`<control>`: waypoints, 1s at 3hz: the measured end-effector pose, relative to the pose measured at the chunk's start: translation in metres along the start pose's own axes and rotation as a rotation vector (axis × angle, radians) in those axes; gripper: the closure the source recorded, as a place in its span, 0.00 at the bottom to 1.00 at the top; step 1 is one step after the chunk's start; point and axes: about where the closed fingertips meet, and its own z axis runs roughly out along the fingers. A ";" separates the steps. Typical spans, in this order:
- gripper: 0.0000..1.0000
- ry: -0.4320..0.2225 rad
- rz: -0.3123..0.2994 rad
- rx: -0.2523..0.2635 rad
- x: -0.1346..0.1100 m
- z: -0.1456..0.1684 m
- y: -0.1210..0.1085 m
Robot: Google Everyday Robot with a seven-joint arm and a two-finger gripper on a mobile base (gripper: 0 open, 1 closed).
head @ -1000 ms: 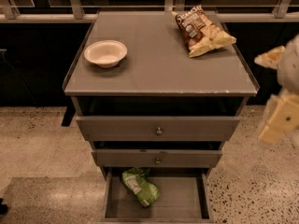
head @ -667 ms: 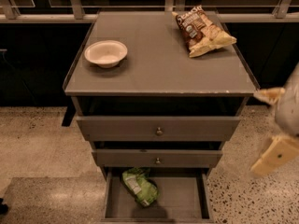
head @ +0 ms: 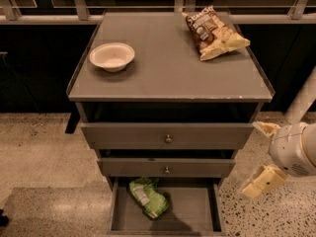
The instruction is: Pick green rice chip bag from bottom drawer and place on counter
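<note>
The green rice chip bag [head: 148, 197] lies in the left half of the bottom drawer [head: 197, 212], which is pulled open. The counter [head: 173, 73] is the grey top of the cabinet. My gripper [head: 261, 154] hangs to the right of the cabinet, level with the two upper drawers. It is open and empty, with one pale finger [head: 266, 128] above and the other [head: 264, 180] below. It is well apart from the bag.
A pale bowl [head: 112, 56] sits on the counter's left side. A brown-and-cream chip bag [head: 213, 31] lies at its back right. The two upper drawers with knobs [head: 168, 139] stand slightly open. Speckled floor surrounds the cabinet. A white pole [head: 302, 100] stands at right.
My gripper has moved down and to the left, closer to the cabinet's right side. The bag, bowl and drawers have not moved.
</note>
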 end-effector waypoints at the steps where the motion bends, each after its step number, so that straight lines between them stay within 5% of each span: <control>1: 0.00 0.000 -0.001 0.000 0.000 0.000 0.000; 2: 0.00 -0.024 0.040 0.046 0.014 0.011 0.006; 3: 0.00 -0.114 0.165 0.052 0.051 0.066 0.030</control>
